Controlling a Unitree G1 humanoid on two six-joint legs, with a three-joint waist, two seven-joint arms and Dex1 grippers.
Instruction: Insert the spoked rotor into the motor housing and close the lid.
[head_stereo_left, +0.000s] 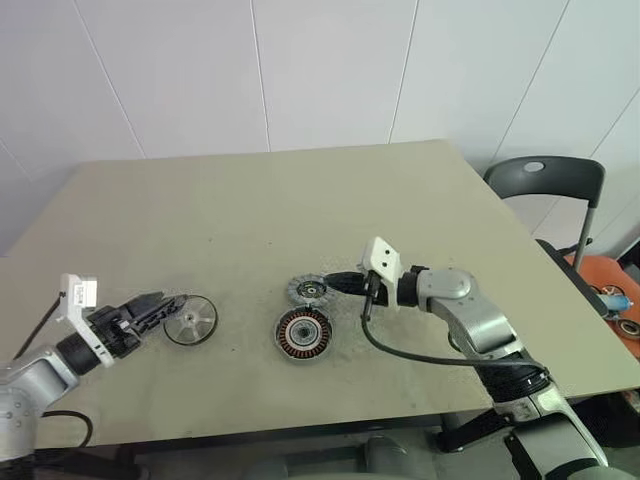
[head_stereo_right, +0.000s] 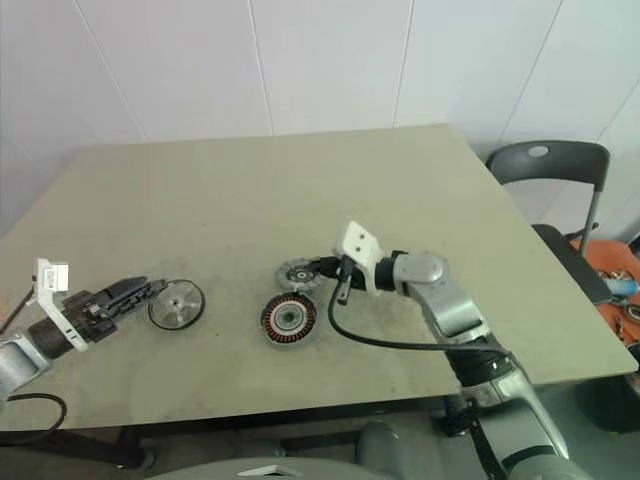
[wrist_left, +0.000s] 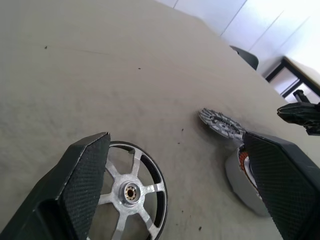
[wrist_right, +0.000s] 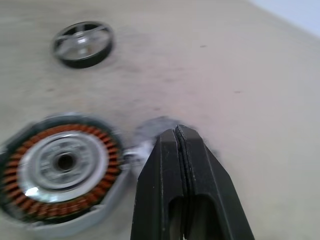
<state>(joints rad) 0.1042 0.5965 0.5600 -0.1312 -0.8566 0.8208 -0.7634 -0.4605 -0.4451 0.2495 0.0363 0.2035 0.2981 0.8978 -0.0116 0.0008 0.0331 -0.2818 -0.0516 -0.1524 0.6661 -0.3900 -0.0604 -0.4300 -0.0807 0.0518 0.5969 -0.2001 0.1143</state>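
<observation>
The spoked rotor (head_stereo_left: 190, 321), a silver wheel with a small hub and a dark outer ring, lies flat on the table at the left. My left gripper (head_stereo_left: 163, 304) stands open just beside it, its fingertips at the wheel's near edge; one finger (wrist_left: 85, 175) covers part of the rim. At the table's middle stands the motor housing (head_stereo_left: 303, 333), a shallow silver can with copper windings inside. Just behind it lies the lid (head_stereo_left: 308, 291), a grey disc with a notched rim. My right gripper (head_stereo_left: 337, 285) is shut and empty, its tips over the lid's right edge.
The beige table (head_stereo_left: 300, 200) reaches back to a white wall. A grey chair (head_stereo_left: 545, 180) stands off its right back corner, with an orange object (head_stereo_left: 600, 285) beyond the right edge. A black cable (head_stereo_left: 400, 352) hangs from my right wrist above the tabletop.
</observation>
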